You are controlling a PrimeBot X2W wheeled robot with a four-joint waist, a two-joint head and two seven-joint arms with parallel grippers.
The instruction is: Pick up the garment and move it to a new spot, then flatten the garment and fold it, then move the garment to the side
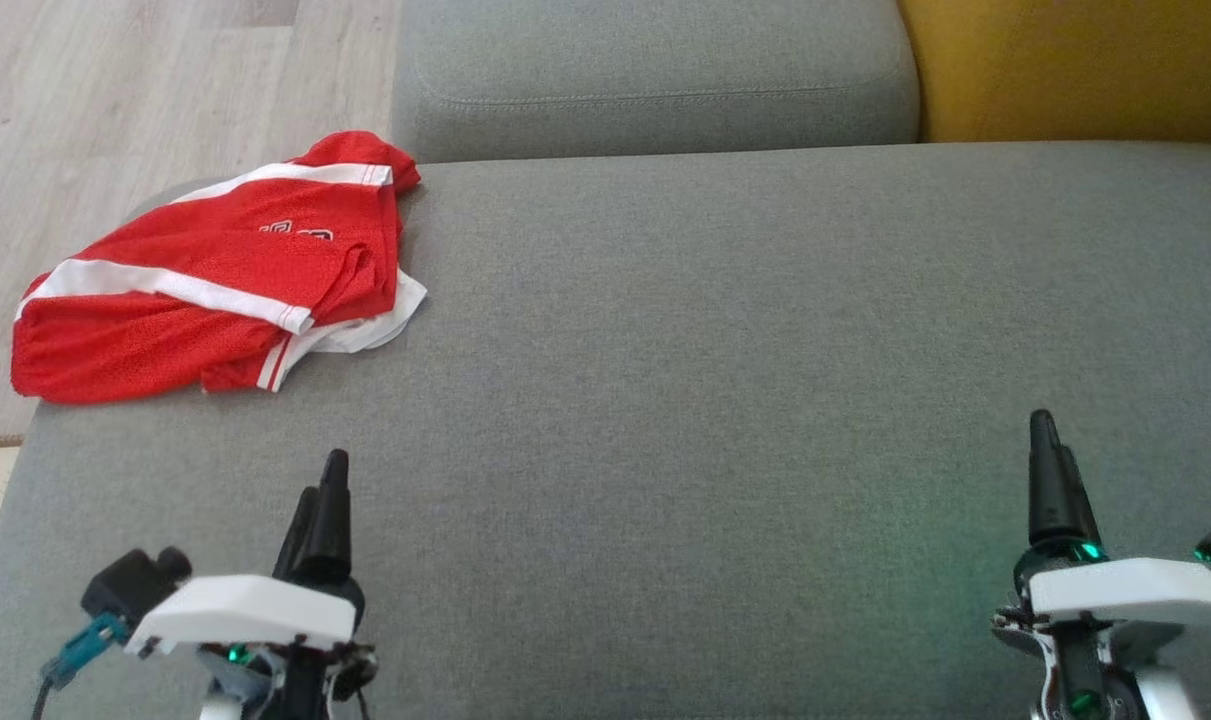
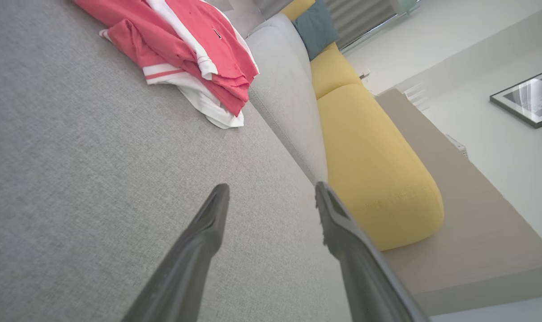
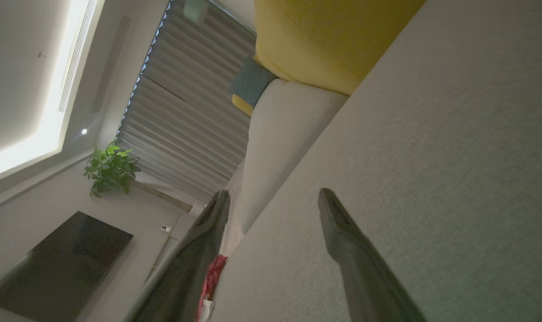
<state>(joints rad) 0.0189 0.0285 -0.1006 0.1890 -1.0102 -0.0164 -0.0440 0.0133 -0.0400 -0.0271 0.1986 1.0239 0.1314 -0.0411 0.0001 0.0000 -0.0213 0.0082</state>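
Red-and-white garment (image 1: 205,290) loosely folded at far-left corner of grey sofa seat (image 1: 725,350) | my left gripper (image 2: 271,188): fingers spread wide, empty | my right gripper (image 3: 274,193): likewise, empty

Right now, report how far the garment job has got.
Done, apparently: the red garment lies loosely folded at the left end of the grey seat. In hand: nothing; left tool and right tool are open, apart from it. Left: possibly nothing, perhaps tidier folding.

Head view: even, soft light; faint green glow on sofa seat (image 1: 865,560), near right. Right wrist view dim; ceiling strip (image 3: 47,112) glares. Fingers (image 3: 347,241) blurred, wide-angle skew.
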